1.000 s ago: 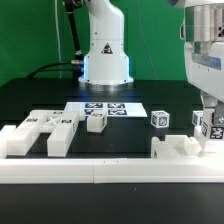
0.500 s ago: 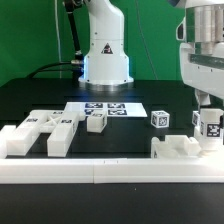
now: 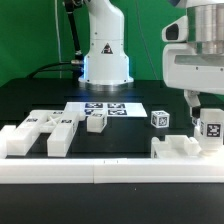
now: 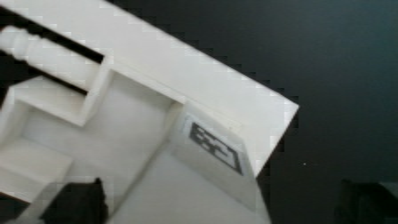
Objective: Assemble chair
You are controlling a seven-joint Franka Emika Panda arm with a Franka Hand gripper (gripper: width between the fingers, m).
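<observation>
The pincer point(image 3: 207, 108) hangs spread, gripping nothing, around the top of the tagged chair part point(image 3: 211, 128) at the tabletop's point(image 3: 40, 95) front edge, exterior view's right.

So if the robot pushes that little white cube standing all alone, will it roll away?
Probably not: the little cube has flat faces and rests flat on the black table, so it should slide, not roll. It looks like hard plastic, so likely stiff and light. Its smooth sides might slip when pinched.

Arm point(image 3: 196, 58), the exterior view's right; gripper point(image 3: 205, 116) (pointing down) – jaws wide
</observation>
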